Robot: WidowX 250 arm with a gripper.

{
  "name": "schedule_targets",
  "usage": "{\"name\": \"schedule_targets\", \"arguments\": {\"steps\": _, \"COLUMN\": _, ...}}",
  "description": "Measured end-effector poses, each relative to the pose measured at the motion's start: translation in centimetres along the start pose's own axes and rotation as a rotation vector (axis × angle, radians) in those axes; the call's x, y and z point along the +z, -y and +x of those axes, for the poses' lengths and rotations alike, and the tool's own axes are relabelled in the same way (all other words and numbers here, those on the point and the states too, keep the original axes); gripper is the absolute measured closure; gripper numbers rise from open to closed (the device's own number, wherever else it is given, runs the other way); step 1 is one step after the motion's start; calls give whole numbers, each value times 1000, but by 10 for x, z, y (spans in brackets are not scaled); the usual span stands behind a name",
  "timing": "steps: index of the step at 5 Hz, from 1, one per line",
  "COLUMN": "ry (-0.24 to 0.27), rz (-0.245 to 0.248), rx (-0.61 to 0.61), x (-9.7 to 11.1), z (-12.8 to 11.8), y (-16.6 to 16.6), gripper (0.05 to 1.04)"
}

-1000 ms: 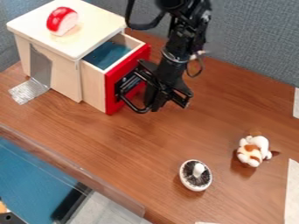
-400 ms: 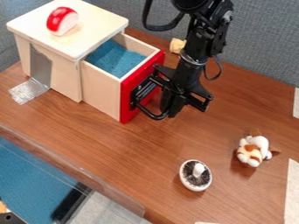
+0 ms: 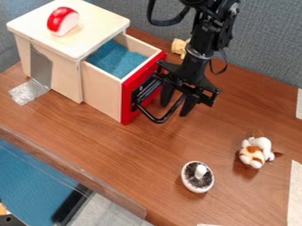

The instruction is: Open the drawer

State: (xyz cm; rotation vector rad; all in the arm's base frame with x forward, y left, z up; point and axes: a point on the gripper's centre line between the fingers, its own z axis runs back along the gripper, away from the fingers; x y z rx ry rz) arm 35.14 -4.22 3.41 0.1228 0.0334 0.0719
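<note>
The drawer point(image 3: 101, 92) stands well out, the pincer point(image 3: 175, 109) spread, seemingly around its handle point(image 3: 158, 120). I'd call the pull done; next, the pincer should back clear.

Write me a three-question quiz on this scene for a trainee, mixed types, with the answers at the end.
1. True or false: the drawer stands open.
2. Multiple choice: what sits on top of the wooden cabinet?
A) a brown-and-white plush toy
B) a red-and-white object
C) a roll of tape
3. Fill in the colour: the gripper is beside the drawer's ____ front panel.

Key: 1. True; 2. B; 3. red
</note>
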Motion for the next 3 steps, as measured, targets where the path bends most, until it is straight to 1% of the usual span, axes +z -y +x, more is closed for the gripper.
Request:
{"name": "schedule_targets", "arguments": {"steps": 1, "ry": 46, "rz": -34, "rx": 20, "x": 23, "z": 5, "y": -5, "gripper": 126}}
{"name": "schedule_targets", "arguments": {"steps": 2, "ry": 114, "rz": -75, "rx": 13, "x": 52, "z": 9, "y": -7, "gripper": 79}}
{"name": "schedule_targets", "arguments": {"steps": 3, "ry": 131, "rz": -94, "rx": 6, "x": 65, "z": 10, "y": -7, "gripper": 83}}
